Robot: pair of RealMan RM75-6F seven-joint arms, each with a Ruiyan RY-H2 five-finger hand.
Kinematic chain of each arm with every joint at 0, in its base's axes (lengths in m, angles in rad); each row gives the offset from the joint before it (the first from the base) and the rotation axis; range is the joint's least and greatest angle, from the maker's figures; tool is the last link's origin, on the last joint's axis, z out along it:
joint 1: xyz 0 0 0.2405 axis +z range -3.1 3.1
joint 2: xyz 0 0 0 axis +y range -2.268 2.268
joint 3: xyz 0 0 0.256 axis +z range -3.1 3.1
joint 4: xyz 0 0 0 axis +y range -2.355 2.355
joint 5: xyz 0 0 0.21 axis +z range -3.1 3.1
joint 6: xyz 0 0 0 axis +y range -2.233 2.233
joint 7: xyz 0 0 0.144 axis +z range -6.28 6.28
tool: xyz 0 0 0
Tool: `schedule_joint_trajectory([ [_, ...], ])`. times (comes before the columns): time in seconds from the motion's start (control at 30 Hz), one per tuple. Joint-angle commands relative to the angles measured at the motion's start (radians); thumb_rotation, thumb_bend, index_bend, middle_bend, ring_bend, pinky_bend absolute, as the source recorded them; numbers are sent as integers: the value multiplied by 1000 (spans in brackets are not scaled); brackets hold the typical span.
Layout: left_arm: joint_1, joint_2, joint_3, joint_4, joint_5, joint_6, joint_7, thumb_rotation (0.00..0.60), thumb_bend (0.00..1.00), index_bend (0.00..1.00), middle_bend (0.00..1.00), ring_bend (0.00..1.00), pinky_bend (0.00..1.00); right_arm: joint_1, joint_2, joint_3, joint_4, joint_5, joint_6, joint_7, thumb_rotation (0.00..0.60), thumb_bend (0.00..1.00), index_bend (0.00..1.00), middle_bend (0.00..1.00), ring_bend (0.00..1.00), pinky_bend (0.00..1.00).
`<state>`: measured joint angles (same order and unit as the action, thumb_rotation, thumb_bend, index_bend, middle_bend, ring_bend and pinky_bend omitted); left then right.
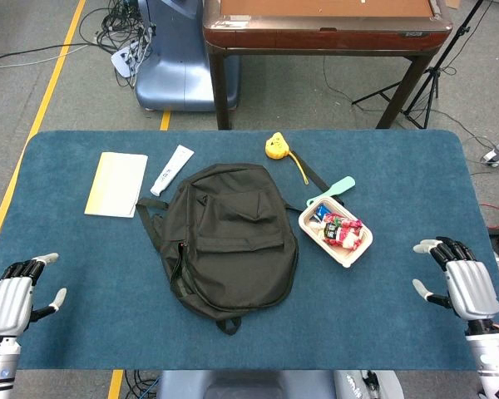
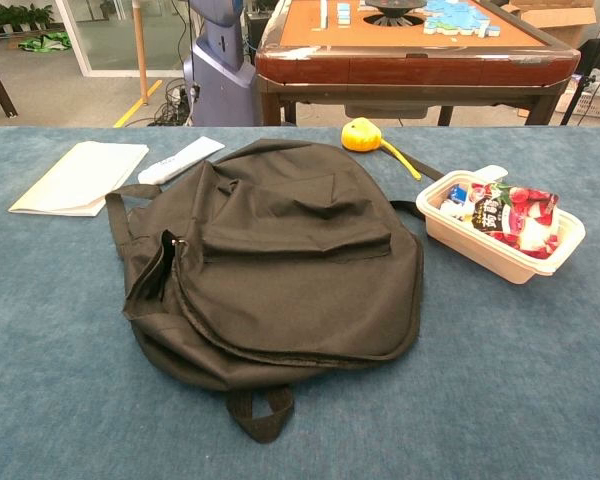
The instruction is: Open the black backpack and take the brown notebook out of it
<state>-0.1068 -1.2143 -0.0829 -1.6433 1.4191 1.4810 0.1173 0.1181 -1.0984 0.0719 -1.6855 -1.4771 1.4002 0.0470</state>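
Backpack unzipped and untouched, mid-tabletop, between your two idle hands.

The black backpack [image 1: 230,237] lies flat with its long axis running near to far, its zipper pull [image 2: 179,241] on its left edge, so your left hand [image 1: 15,295] sits on the zipper side. The right hand [image 1: 461,283] lies off right. Both rest with fingers apart, holding nothing. You can't see the notebook.

the black backpack [image 1: 229,237] lies flat mid-table, left hand [image 1: 15,298] and right hand [image 1: 464,283] empty, fingers apart, near the table's corners.
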Motion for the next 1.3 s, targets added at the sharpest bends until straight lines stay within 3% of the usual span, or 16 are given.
schedule_joint_trajectory([
  [0.03, -1, -2, 0, 2, -1, -1, 1, 600, 267, 238, 284, 258, 202, 1, -1, 0, 1, 0, -1, -1, 600, 259, 337, 268, 158, 196],
  [0.43, 11, 6, 5, -10, 15, 23, -7, 600, 267, 239, 284, 258, 202, 17, 6, -23, -24, -64, -8, 0, 600, 259, 337, 268, 158, 196],
  [0.77, 20, 20, 10, -30, 38, 44, -13, 600, 267, 249, 284, 258, 202, 143, -32, -39, -83, -154, -167, -31, 600, 259, 331, 268, 158, 197],
  [0.97, 33, 37, 18, -45, 53, 63, -18, 600, 267, 254, 284, 258, 202, 234, -88, -33, -124, -143, -300, -104, 600, 248, 235, 201, 120, 184],
  [1.13, 42, 45, 23, -50, 63, 74, -27, 600, 267, 254, 284, 258, 202, 297, -163, -20, -138, -109, -386, -187, 600, 180, 119, 98, 18, 78],
  [1.3, 49, 46, 31, -55, 78, 82, -33, 600, 267, 254, 284, 258, 202, 350, -272, -11, -115, -78, -442, -260, 600, 147, 3, 5, 0, 3],
])
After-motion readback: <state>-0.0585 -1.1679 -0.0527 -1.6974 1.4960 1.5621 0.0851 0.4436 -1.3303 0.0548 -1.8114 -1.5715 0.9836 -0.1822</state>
